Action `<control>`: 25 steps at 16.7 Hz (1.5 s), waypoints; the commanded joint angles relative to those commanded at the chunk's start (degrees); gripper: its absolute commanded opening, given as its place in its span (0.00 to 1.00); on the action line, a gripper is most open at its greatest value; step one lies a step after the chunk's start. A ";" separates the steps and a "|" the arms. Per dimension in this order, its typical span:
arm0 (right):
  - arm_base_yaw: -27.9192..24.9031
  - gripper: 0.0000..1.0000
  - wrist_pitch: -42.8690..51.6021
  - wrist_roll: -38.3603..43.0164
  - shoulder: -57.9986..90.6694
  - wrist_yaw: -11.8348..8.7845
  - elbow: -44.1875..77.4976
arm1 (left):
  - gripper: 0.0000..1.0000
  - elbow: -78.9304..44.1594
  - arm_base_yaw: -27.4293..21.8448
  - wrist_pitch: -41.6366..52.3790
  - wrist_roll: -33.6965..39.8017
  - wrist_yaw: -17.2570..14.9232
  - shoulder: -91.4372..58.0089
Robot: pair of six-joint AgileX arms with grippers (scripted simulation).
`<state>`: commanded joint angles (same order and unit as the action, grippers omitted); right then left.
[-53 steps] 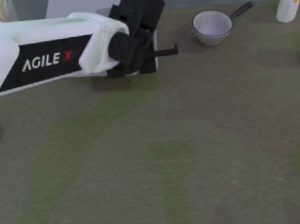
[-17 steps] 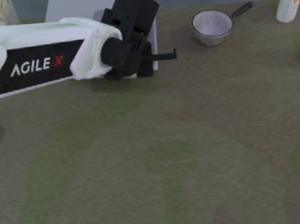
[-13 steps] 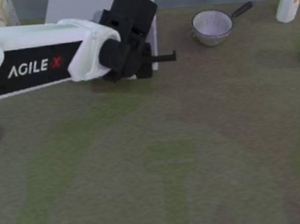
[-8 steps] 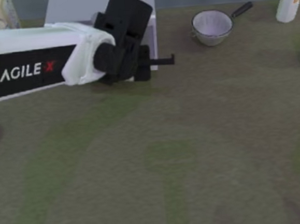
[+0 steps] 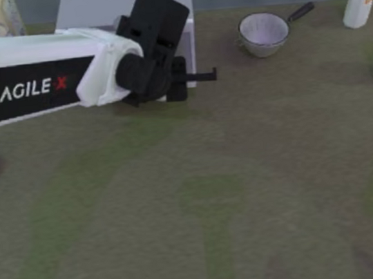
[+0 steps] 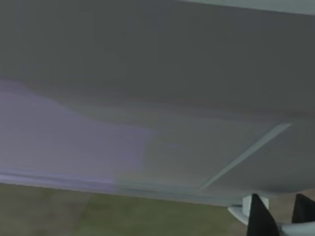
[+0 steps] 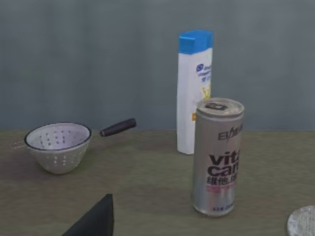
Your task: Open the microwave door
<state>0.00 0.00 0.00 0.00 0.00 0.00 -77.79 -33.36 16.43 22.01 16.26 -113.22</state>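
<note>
Your left claw (image 5: 180, 78) is at the front edge of the microwave (image 5: 124, 5), which sits at the counter's (image 5: 210, 196) far edge. I cannot tell its finger state. Risk: slipping off the microwave door (image 6: 162, 98) mid-pull.

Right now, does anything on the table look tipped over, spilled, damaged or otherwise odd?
Nothing stands out. The white perforated strainer with the black handle, the white bottle with the blue cap and the silver drink can all stand upright, nothing spilled. The left gripper is at the silver-grey microwave; its front is mostly hidden.
</note>
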 joint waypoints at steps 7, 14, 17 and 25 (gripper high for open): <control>0.00 1.00 0.00 0.00 0.00 0.00 0.00 | 0.00 0.00 0.00 0.00 0.00 0.00 0.00; 0.00 1.00 0.00 0.00 0.00 0.00 0.00 | 0.00 0.00 0.00 0.00 0.00 0.00 0.00; 0.00 1.00 0.00 0.00 0.00 0.00 0.00 | 0.00 -0.29 -0.43 -0.04 0.25 -0.37 -0.10; 0.00 1.00 0.00 0.00 0.00 0.00 0.00 | 0.00 3.60 0.65 -2.03 -3.34 -2.54 2.43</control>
<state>0.00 0.00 0.00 0.00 0.00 0.00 -74.18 -32.70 14.40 18.67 13.71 -110.80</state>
